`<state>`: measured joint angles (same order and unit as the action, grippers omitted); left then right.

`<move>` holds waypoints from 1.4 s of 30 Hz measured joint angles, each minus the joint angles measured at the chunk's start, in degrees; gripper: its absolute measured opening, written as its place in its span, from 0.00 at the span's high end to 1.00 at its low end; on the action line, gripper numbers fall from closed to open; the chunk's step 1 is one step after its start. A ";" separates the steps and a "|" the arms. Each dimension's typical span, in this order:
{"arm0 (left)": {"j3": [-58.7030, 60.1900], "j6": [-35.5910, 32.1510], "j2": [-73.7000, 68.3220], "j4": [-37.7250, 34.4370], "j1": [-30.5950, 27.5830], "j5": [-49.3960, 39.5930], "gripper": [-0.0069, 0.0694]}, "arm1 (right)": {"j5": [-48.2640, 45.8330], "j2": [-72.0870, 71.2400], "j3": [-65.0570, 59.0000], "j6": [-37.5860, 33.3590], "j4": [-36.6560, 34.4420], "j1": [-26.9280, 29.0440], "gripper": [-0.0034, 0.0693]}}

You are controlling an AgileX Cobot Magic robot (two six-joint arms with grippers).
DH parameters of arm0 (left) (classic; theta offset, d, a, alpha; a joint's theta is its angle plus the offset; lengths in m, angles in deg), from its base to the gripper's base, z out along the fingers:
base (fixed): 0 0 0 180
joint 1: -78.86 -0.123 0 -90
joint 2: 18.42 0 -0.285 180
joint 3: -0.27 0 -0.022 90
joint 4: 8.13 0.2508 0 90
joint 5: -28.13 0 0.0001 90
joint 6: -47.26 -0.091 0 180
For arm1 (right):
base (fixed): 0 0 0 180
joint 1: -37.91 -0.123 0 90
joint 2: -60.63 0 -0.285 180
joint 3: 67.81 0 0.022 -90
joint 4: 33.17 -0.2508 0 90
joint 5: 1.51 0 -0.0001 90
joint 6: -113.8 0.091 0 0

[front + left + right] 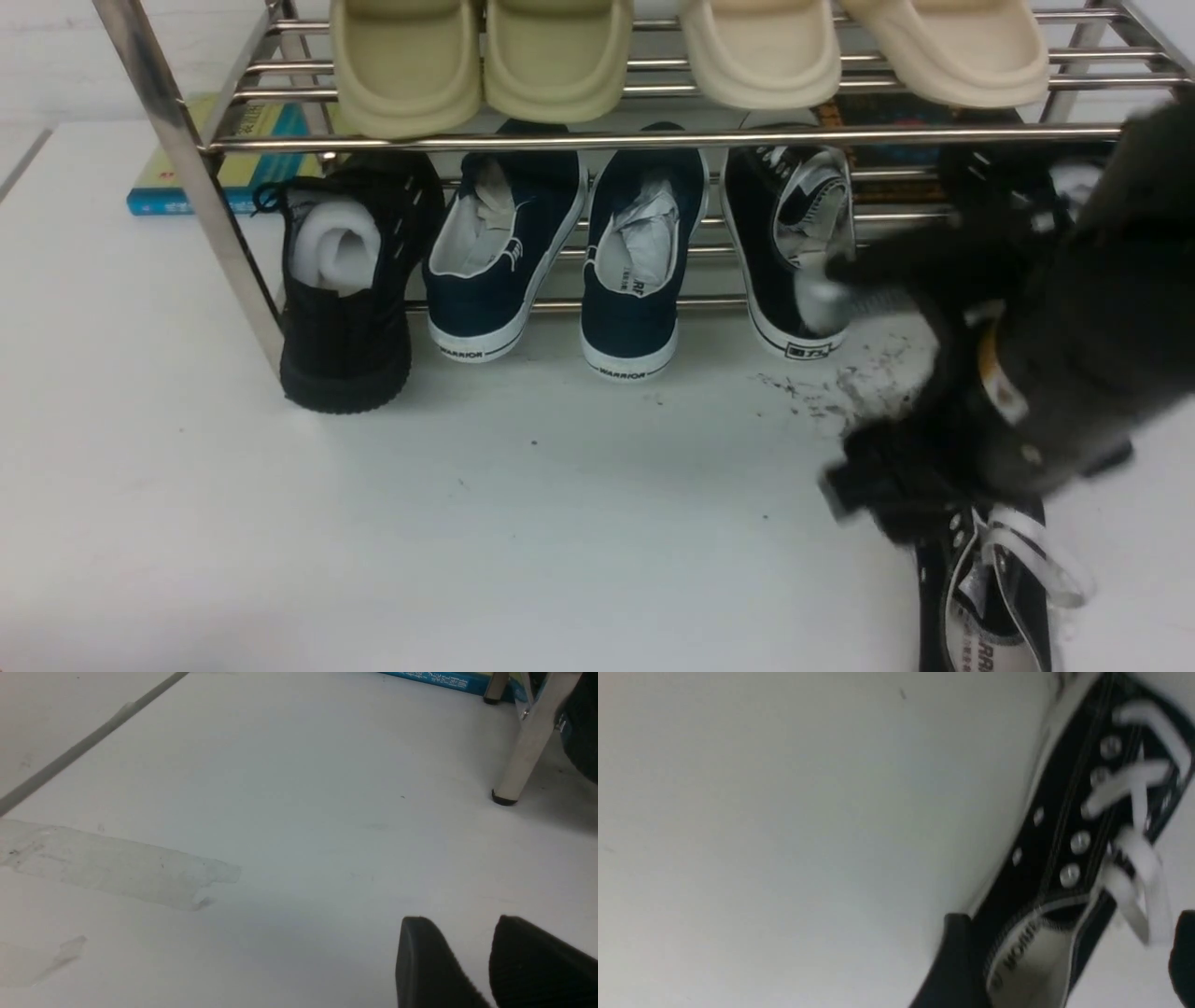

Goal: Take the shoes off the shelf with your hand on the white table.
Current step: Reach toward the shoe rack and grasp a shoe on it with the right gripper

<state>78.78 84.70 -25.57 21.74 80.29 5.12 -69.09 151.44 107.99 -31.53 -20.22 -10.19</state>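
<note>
One black canvas sneaker (789, 252) with white laces stands on the lower tier of the chrome shelf (653, 140), heel toward me. The other sneaker (990, 597) lies on the white table (560, 485) at the front right. My right gripper (878, 495), blurred, hangs just above it. In the right wrist view this sneaker (1069, 826) lies below the wide-apart fingers of my right gripper (1069, 924), clear of both. My left gripper (462, 921) is open and empty over bare table, near a shelf leg (523, 751).
Cream slippers (560, 56) fill the top tier. A black knit shoe (345, 280) and two navy slip-ons (560, 252) share the lower tier. A blue book (233, 168) lies behind the shelf's left leg. Dark scuff marks (840, 387) are in front of the shelf.
</note>
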 joint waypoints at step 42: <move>0.00 0.00 0.00 0.22 0.00 -0.12 0.59 | -0.69 14.87 18.57 -8.78 -5.34 14.85 0.94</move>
<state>78.78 84.70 -25.57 21.96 80.29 4.99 -69.77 166.31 126.56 -40.32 -25.56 4.66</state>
